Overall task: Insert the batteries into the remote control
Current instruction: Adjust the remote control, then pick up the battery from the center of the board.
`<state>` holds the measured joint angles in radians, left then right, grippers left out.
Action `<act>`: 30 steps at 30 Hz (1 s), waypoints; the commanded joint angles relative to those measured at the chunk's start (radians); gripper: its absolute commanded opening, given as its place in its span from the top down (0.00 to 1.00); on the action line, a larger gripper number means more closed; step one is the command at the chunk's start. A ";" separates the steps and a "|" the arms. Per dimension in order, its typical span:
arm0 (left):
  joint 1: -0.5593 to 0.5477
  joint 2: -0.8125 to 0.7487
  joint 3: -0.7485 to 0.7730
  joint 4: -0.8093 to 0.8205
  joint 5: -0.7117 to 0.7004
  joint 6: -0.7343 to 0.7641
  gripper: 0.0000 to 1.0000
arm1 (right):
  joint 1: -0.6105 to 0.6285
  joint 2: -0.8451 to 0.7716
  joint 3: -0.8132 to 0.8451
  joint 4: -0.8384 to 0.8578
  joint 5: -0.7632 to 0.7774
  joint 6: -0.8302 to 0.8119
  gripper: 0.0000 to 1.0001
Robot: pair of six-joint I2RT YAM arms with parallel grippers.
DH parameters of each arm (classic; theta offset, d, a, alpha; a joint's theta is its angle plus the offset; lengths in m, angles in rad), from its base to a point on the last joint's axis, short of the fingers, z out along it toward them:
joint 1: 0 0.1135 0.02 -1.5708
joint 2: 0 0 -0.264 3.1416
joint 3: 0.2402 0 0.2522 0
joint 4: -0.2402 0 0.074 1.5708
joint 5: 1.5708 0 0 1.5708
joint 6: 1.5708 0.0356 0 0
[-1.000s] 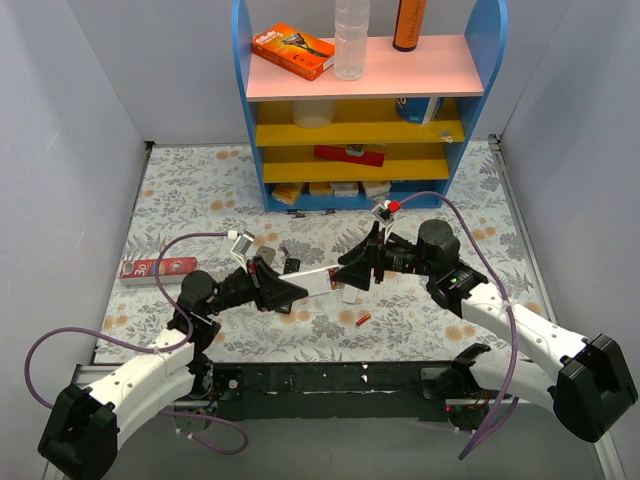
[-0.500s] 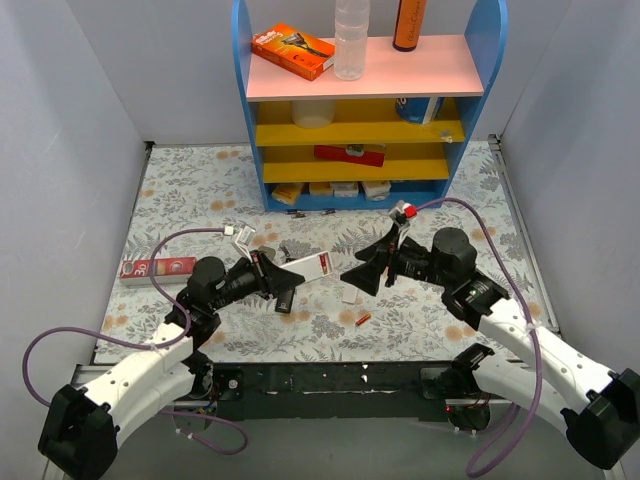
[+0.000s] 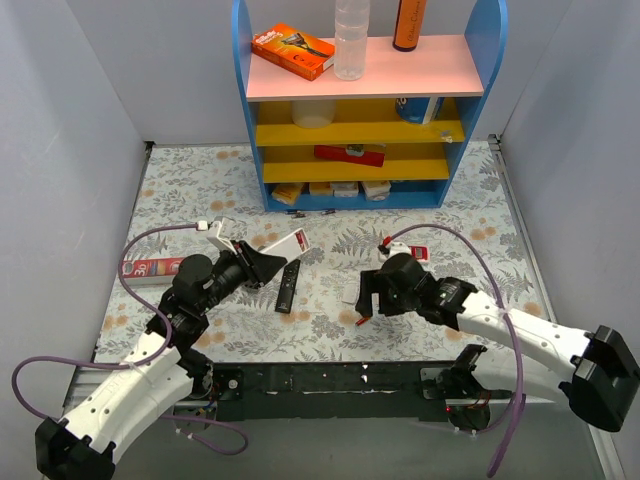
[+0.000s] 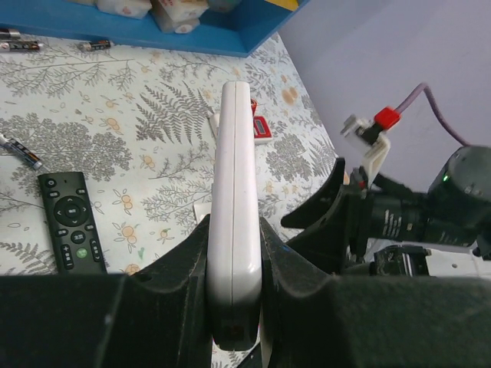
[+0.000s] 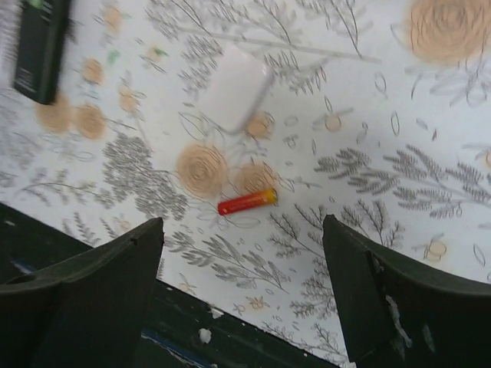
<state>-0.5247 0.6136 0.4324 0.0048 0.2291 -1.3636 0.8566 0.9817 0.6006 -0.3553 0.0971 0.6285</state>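
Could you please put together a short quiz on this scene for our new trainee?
1. True or false: the left end effector is shut on the white remote.
2. The red-orange battery lies: A on the floral mat; B inside the white remote; C in the left end effector's grip.
3. Short answer: does the right end effector, above that battery, stand open or shut?
Key: 1 true; 2 A; 3 open.
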 commanded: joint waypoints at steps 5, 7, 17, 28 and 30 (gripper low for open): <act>0.000 -0.008 0.043 -0.077 -0.082 0.054 1.00 | 0.188 0.201 0.079 -0.192 0.297 0.289 0.18; 0.002 -0.005 0.037 -0.071 -0.079 0.051 1.00 | 0.203 0.227 0.088 -0.173 0.305 0.323 0.23; 0.000 0.008 0.025 -0.058 -0.065 0.043 1.00 | 0.257 0.350 0.169 -0.181 0.329 0.364 0.32; 0.000 0.011 0.019 -0.051 -0.051 0.034 1.00 | 0.277 0.451 0.219 -0.211 0.332 0.347 0.46; 0.000 0.011 0.016 -0.051 -0.051 0.032 1.00 | 0.277 0.460 0.220 -0.203 0.323 0.340 0.47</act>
<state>-0.5247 0.6273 0.4480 -0.0685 0.1719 -1.3315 1.1271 1.4220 0.7780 -0.5522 0.3977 0.9665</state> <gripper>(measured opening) 0.196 0.543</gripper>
